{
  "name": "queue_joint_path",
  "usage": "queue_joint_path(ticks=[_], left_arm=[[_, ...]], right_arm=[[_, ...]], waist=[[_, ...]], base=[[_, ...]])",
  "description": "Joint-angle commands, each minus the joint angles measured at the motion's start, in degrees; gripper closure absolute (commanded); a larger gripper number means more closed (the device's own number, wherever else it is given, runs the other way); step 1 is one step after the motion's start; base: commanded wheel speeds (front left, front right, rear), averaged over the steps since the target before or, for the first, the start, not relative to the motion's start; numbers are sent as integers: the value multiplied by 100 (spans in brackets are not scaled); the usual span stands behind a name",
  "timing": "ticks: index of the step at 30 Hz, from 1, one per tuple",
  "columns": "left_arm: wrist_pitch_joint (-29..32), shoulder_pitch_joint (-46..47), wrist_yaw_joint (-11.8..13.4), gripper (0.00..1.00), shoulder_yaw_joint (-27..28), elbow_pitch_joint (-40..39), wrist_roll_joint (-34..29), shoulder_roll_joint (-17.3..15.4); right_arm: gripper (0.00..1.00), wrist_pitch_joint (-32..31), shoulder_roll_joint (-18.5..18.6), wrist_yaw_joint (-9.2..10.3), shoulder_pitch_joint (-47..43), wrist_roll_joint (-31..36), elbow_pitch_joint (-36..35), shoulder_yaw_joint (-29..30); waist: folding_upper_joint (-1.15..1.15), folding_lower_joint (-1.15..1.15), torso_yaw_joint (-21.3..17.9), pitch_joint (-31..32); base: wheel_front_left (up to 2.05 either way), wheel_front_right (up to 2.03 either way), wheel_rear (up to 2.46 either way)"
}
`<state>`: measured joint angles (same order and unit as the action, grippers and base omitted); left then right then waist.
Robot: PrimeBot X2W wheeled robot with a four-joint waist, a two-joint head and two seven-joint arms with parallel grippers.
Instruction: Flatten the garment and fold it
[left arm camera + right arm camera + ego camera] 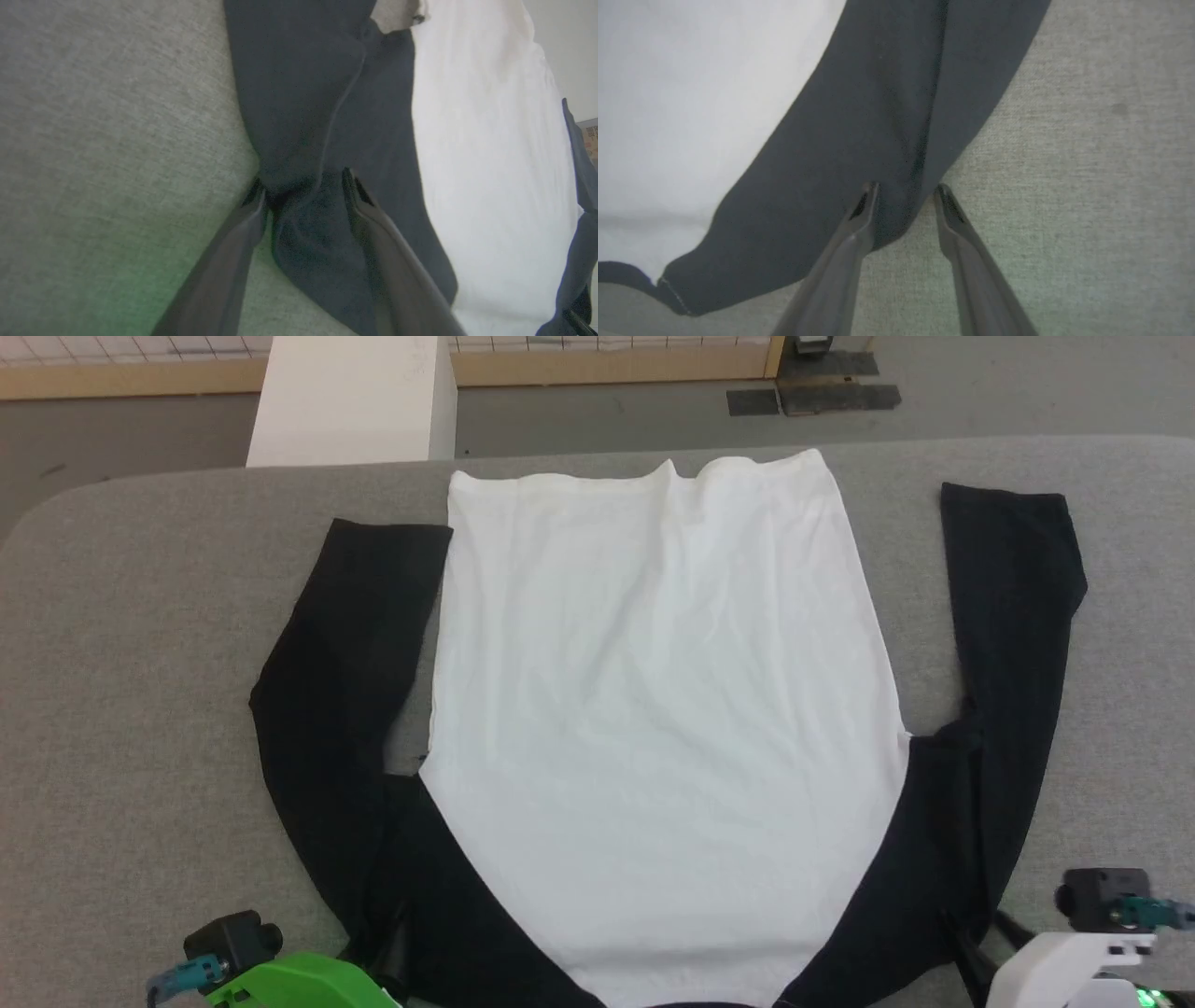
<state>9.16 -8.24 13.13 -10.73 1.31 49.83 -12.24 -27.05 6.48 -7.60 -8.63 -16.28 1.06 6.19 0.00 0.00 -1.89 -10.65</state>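
Head view, garment (663, 709): you see it spread flat on the grey counter (140, 663), with the white body in the centre, the hem on the far side and a black sleeve along each flank.
Left wrist view, left claw (302, 182): the fingers stand apart with a bunched fold of black cloth between the tips. One tip sits at the cloth's edge, beside bare counter.
Left wrist view, garment: the white body lies beyond the black cloth.
Right wrist view, right claw (906, 189): the fingers stand apart and straddle the black cloth's edge. You find one tip over the garment and the other over bare counter.
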Motion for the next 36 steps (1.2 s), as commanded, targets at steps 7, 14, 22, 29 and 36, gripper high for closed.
queue_joint_path(ticks=[7,14,22,29,36], left_arm=[[-134,-75,1,0,143,-297,-94,-143],[-822,168,122,0,492,-828,-590,-409],[-1107,1613,-563,0,80,-524,-1265,-915],[-408,3552,-1129,0,-305,382,-1482,-1267],[925,4967,-1284,0,-510,1109,-1483,-1639]], right_arm=[[0,1229,-128,11,-110,11,-429,419],[0,2605,9,11,50,170,-739,285],[0,3318,260,11,522,174,-689,-49],[0,3481,424,11,1200,45,-675,-304],[0,3617,470,11,1678,-105,-670,-486]], waist=[[0,0,-39,231],[0,0,-230,231],[0,0,-417,-248],[0,0,-704,-972],[0,0,-1039,-1592]], base=[[0,0,0],[0,0,0],[0,0,0],[0,0,0],[0,0,0]])
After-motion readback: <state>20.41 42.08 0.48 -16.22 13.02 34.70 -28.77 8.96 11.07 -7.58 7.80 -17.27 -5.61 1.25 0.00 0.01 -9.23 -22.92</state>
